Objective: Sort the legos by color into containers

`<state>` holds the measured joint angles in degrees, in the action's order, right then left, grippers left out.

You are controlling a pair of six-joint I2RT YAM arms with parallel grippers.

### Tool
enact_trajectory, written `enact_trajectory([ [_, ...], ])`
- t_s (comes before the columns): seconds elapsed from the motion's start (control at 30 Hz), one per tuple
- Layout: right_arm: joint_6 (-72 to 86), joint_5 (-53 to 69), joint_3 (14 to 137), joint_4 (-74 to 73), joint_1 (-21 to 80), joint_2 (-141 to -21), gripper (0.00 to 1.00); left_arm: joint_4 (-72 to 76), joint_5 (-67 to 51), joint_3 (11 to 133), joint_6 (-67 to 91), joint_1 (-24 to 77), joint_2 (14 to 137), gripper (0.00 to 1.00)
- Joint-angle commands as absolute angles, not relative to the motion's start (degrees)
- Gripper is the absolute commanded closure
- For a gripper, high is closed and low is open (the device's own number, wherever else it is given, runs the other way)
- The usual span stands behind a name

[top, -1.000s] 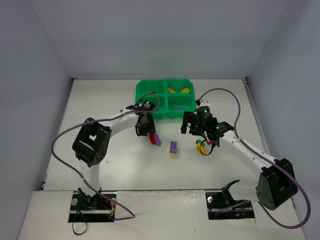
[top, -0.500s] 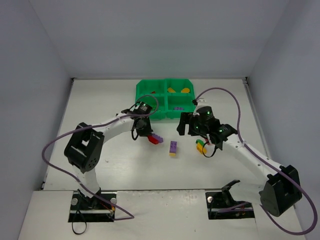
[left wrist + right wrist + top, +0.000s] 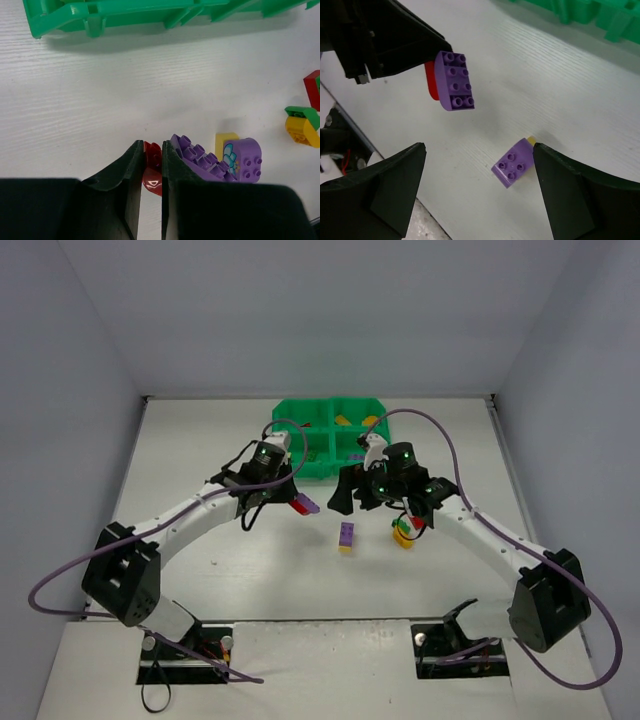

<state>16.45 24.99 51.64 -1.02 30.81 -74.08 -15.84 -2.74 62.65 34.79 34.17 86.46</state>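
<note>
My left gripper (image 3: 152, 145) is shut on a red lego (image 3: 152, 167), and a purple lego (image 3: 200, 157) stuck to it juts out beside the right finger. The right wrist view shows that pair hanging above the table, purple lego (image 3: 454, 81) in front. In the top view the left gripper (image 3: 292, 502) is just in front of the green tray of containers (image 3: 300, 468). My right gripper (image 3: 480, 150) is open over a purple-and-yellow lego (image 3: 514, 167) lying on the table (image 3: 346, 536), without touching it.
A clump of yellow, green and red legos (image 3: 404, 532) lies under the right arm, also seen at the left wrist view's right edge (image 3: 302, 125). Yellow legos (image 3: 345, 421) sit in the tray's far right compartment. The tray's near wall (image 3: 125, 15) is close ahead.
My left gripper has shut on the red lego and raised it, with the purple one attached, slightly toward the tray. My right gripper has swung left to above the purple-and-yellow lego.
</note>
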Motion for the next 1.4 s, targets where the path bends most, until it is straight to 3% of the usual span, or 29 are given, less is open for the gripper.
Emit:
enact_trajectory([
  [0.0, 16.1, 35.0, 56.6, 4.2, 31.2, -76.3, 0.15, -9.3, -2.8, 62.4, 29.8, 34.5, 82.1, 1.00],
  [0.17, 16.5, 42.4, 60.0, 4.4, 31.4, -81.6, 0.15, -6.9, -3.6, 61.6, 26.9, 34.6, 79.3, 1.00],
  [0.57, 16.7, 44.4, 66.0, 4.8, 32.6, -90.5, 0.16, -5.3, -6.5, 61.6, 23.2, 35.0, 76.1, 1.00],
  [0.93, 16.9, 47.1, 68.7, 5.6, 32.8, -93.8, 0.29, -4.5, -7.9, 61.9, 21.7, 35.1, 75.6, 1.00],
  [1.13, 17.0, 47.6, 68.7, 6.0, 32.8, -93.7, 0.49, -4.1, -8.6, 61.7, 21.5, 35.1, 75.9, 1.00],
  [1.37, 16.8, 47.5, 67.9, 6.3, 32.8, -93.1, 1.00, -4.0, -8.6, 61.5, 21.6, 35.1, 75.8, 1.00],
])
